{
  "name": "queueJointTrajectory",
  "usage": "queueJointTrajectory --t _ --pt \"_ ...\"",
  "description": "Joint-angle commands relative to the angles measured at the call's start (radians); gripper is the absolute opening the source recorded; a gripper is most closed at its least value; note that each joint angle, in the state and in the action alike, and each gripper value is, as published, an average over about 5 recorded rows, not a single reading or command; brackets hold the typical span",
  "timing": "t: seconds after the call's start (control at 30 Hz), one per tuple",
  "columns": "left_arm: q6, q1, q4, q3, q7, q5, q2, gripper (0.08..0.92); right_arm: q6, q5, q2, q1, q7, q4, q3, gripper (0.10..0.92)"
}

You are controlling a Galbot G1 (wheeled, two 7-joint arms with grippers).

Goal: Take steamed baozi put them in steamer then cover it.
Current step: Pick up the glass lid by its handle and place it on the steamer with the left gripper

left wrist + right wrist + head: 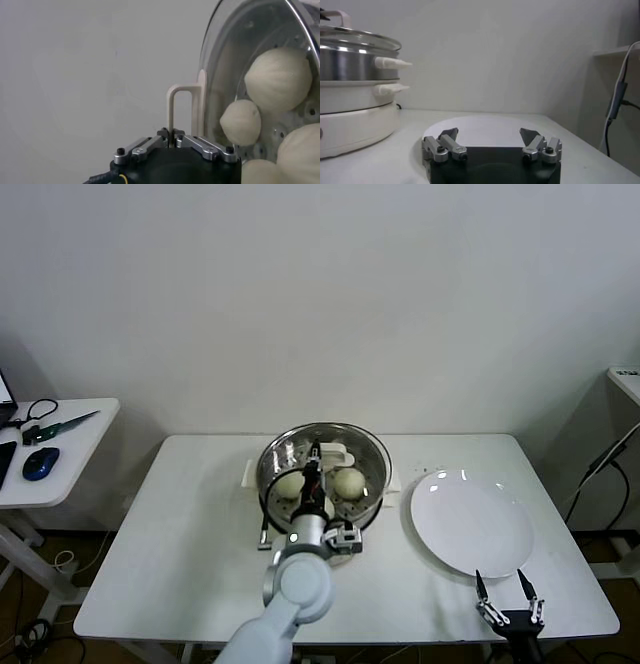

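Observation:
The steamer (377, 452) stands at the back middle of the white table, a steel pot on a white base (350, 125). The clear glass cover (366, 441) lies over it; in the right wrist view the cover (357, 36) sits level on the pot's rim. My left gripper (316, 460) is above the pot's middle, shut on the cover's cream bar handle (171, 107). Through the glass (225, 60) I see steamed baozi (277, 77) lying on the perforated tray, three of them in the head view (290, 483). My right gripper (508, 586) waits open near the table's front right edge.
A flat white plate (470, 522) lies right of the steamer, just beyond my right gripper (490, 137). A side table (60, 446) with a mouse and cables stands to the far left. A cable (619, 95) hangs at the far right. The wall is close behind.

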Motion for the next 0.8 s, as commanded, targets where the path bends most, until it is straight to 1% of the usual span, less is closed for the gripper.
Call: queueJointTrajectory --t 0.03,0.57,0.8 --pt "0.012 -0.001 0.029 -0.003 -0.009 0.010 -0.014 0.137 0.005 0.001 -0.001 -0.003 -0.001 0.002 0.005 0.823" --pt "0.011 0.026 0.033 -0.031 -0.030 0.063 -0.013 0.137 0.013 -0.001 0.000 -0.009 -0.003 0.003 0.006 0.823" --pt "0.002 0.038 0.044 -0.037 -0.024 0.088 -0.015 0.137 0.012 -0.002 0.002 -0.008 -0.004 0.007 0.004 0.823"
